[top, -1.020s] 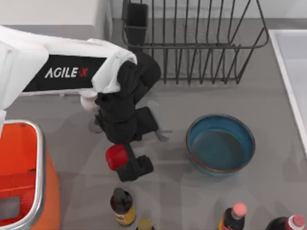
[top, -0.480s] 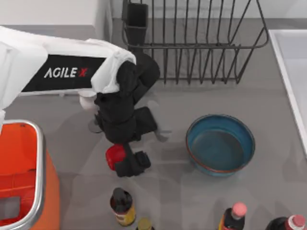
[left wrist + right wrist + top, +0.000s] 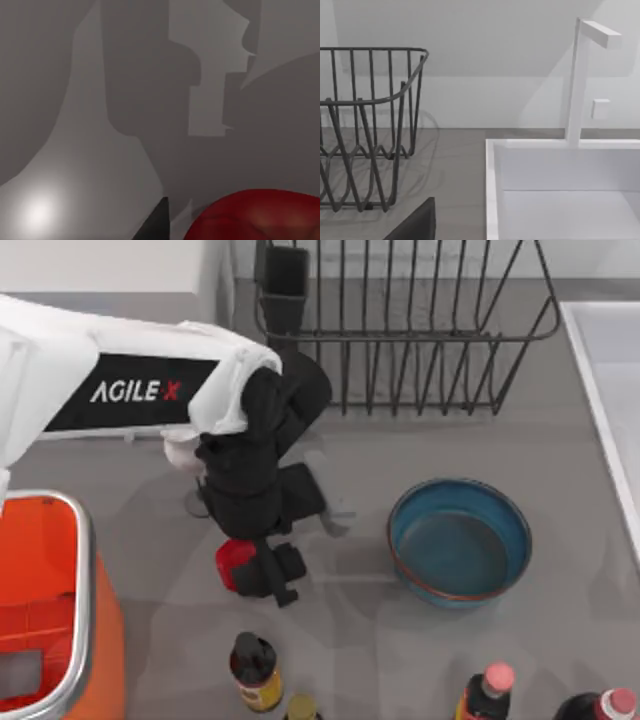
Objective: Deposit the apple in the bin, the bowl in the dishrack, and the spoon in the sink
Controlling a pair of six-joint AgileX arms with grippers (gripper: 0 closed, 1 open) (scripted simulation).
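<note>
My left gripper points down at the table's front left and is shut on the small red apple; one black finger shows beside it. In the left wrist view the apple sits close to a dark fingertip. The teal bowl stands upright to the right of the gripper. No spoon can be made out. The orange bin is at the front left, the dishrack at the back, and the sink at the right edge.
Dark bottles and pink-capped ones line the front edge. A white goblet hides behind the left arm. The right wrist view faces the dishrack, the sink rim and a white tap.
The left gripper has drawn slightly left and back with the apple in it, and its visible finger has swung closer under the wrist. The bowl is unmoved.
</note>
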